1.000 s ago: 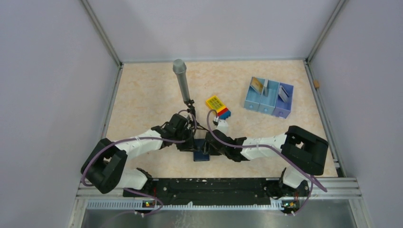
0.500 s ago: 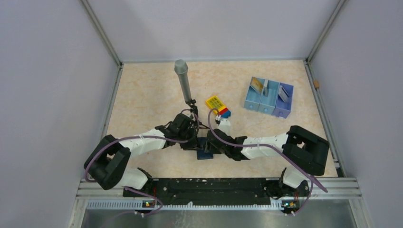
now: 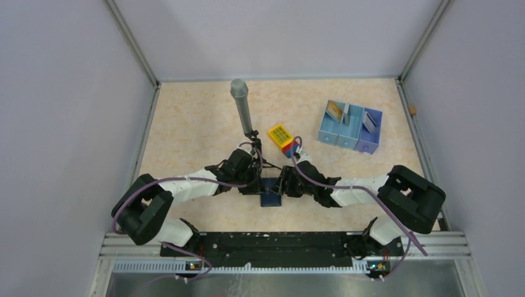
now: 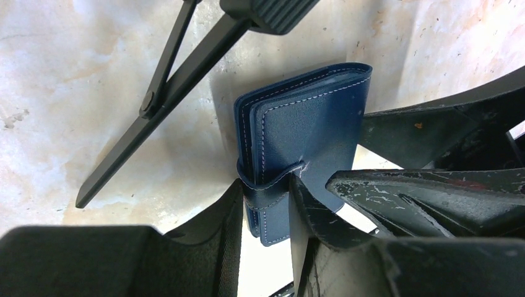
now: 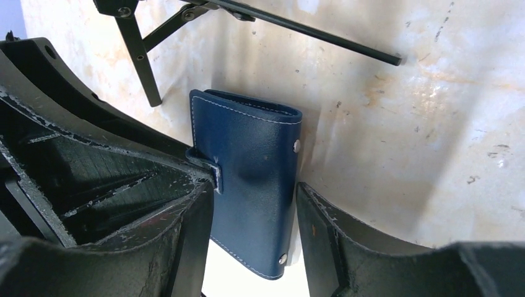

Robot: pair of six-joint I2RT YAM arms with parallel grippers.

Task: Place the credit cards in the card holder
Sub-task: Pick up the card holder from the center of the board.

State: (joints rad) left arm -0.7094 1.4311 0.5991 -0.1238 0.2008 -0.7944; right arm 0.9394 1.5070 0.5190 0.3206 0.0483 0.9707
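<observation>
The navy card holder (image 3: 270,197) is folded shut and lies flat on the table between both grippers. My left gripper (image 4: 266,182) is shut on it across the snap tab, low on the card holder (image 4: 303,130). My right gripper (image 5: 255,185) straddles the same card holder (image 5: 254,167) from the other side, open, with a thin gap at its right finger (image 5: 316,229). The credit cards stand in the pale blue tray (image 3: 350,139): a gold one (image 3: 335,110), a pale one (image 3: 347,110) and a grey one (image 3: 369,122).
A grey cylinder on a thin black tripod (image 3: 240,102) stands just behind the grippers, and its legs (image 4: 155,105) reach close to the card holder. A yellow-topped toy brick block (image 3: 282,137) lies right of it. Walls enclose the table on three sides.
The right gripper's jaws have spread wider around the card holder. Both grippers and the card holder have shifted slightly right and away, and the right arm's elbow has swung right.
</observation>
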